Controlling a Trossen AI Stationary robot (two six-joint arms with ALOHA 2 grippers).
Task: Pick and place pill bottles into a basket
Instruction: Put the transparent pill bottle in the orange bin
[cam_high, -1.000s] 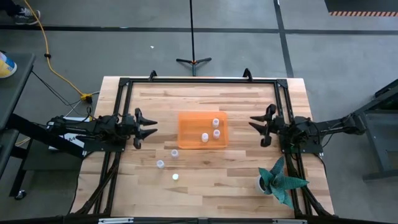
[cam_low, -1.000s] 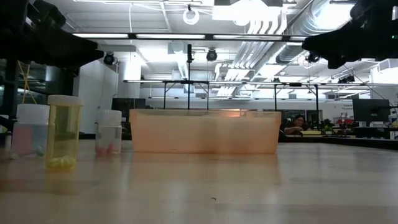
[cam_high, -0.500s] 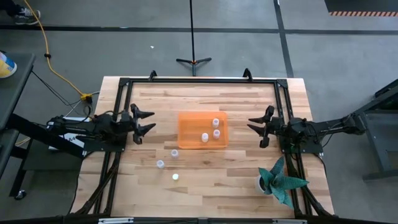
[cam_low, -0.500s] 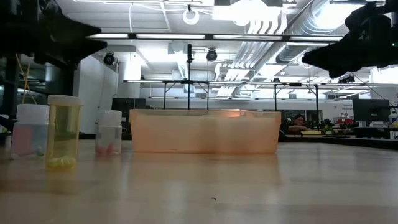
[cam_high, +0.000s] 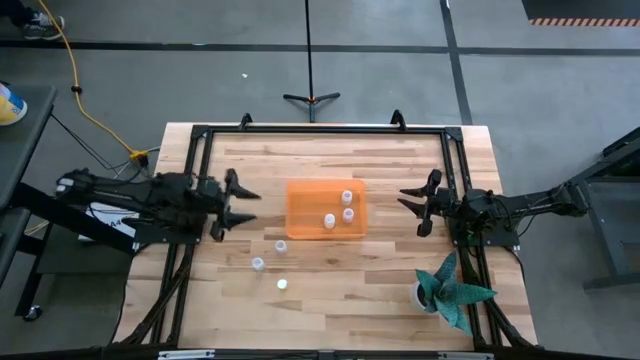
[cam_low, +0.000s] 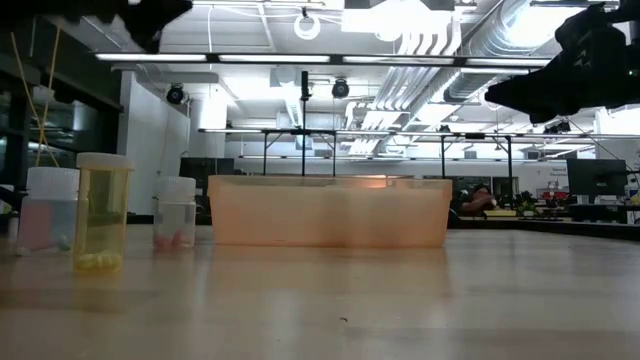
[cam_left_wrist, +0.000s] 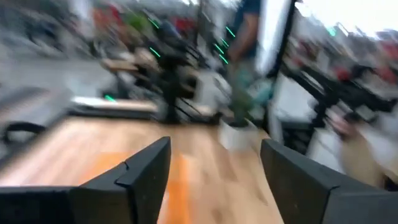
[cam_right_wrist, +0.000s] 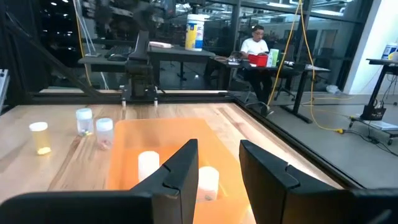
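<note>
The orange basket (cam_high: 326, 210) stands mid-table with three white pill bottles inside (cam_high: 347, 197) (cam_high: 348, 214) (cam_high: 328, 222). Three more bottles stand upright on the table near its left front corner (cam_high: 281, 246) (cam_high: 258, 264) (cam_high: 282, 284); the low view shows them left of the basket (cam_low: 102, 212). My left gripper (cam_high: 240, 208) is open and empty, up in the air left of the basket. My right gripper (cam_high: 410, 207) is open and empty, in the air right of the basket, which shows past its fingers (cam_right_wrist: 161, 146).
A teal leafy plant in a white pot (cam_high: 452, 290) stands at the table's near right corner. A black frame (cam_high: 320, 130) runs along the table's far, left and right edges. People sit at desks in the room beyond (cam_right_wrist: 255, 46).
My left gripper has risen, leaving the top of the low view, and has gone a little toward the basket; its wrist view is blurred. My right gripper dropped a little and then kept still. The bottles and basket have not moved.
</note>
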